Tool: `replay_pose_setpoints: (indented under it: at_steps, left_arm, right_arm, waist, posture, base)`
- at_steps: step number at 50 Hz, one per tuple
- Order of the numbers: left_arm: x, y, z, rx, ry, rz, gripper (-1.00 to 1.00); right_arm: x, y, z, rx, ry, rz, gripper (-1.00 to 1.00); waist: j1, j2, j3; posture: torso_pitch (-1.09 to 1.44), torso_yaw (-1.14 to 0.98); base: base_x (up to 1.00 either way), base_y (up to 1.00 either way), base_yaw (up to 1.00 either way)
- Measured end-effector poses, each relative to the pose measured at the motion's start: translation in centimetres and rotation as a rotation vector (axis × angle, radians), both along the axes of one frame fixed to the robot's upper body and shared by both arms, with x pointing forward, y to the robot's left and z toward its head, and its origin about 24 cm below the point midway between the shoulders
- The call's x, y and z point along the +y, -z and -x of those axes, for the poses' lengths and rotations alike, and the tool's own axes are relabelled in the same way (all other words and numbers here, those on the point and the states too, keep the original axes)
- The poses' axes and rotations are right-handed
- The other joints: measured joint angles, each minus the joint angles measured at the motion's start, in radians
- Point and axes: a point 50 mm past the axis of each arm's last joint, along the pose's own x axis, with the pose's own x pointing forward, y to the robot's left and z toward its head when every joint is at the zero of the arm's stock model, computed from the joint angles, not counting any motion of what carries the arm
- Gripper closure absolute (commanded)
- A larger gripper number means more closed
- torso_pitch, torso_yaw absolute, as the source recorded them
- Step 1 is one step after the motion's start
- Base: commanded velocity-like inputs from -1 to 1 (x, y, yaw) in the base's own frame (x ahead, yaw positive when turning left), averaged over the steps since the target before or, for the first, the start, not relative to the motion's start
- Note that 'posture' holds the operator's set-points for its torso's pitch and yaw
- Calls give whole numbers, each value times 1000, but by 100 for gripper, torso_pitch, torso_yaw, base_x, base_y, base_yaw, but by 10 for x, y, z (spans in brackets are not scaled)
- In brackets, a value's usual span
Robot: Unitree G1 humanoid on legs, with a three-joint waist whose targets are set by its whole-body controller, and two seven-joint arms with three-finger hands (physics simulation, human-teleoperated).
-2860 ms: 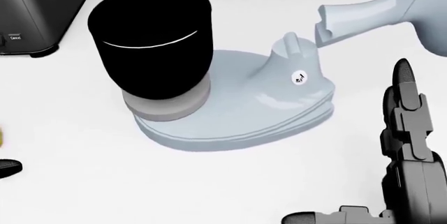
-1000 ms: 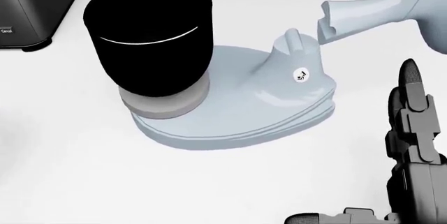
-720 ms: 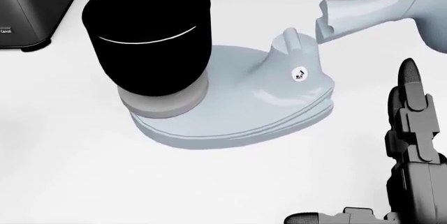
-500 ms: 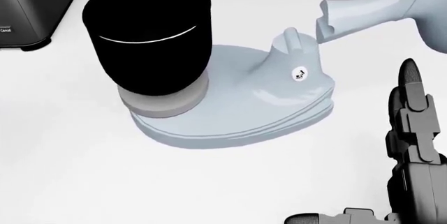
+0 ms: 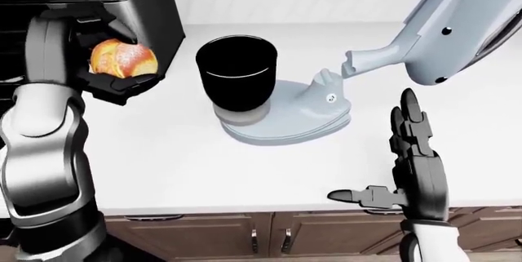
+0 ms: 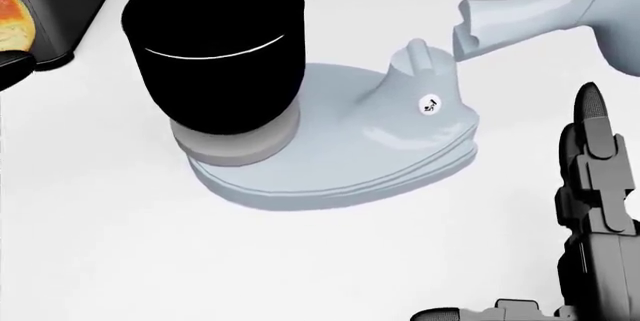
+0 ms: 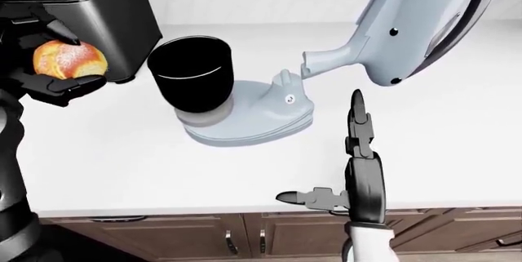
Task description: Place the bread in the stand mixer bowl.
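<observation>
Bread (image 5: pixel 122 60), gripped in the raised left hand (image 5: pixel 110 69), hangs left of the black stand mixer bowl (image 5: pixel 238 75) and just beside its open mouth, near the toaster (image 5: pixel 134 5); the right hand (image 5: pixel 412 164), fingers spread and empty, hovers well apart.

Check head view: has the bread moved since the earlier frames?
Yes. The bread, out of view 0.5 s ago, now shows at the left edge beside the toaster, nearer the mixer bowl, which stayed put.
</observation>
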Motion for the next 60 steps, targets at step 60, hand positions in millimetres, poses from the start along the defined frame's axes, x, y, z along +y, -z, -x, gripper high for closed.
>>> replay_pose_setpoints:
  at_steps: [60]
  left_arm:
    - [-73, -64, -45, -116, 169, -57, 100]
  right_arm:
    - [0, -1, 1, -7, -6, -7, -100]
  waist:
    - [3, -17, 5]
  posture:
    - [0, 0]
  base:
    - [0, 0, 0]
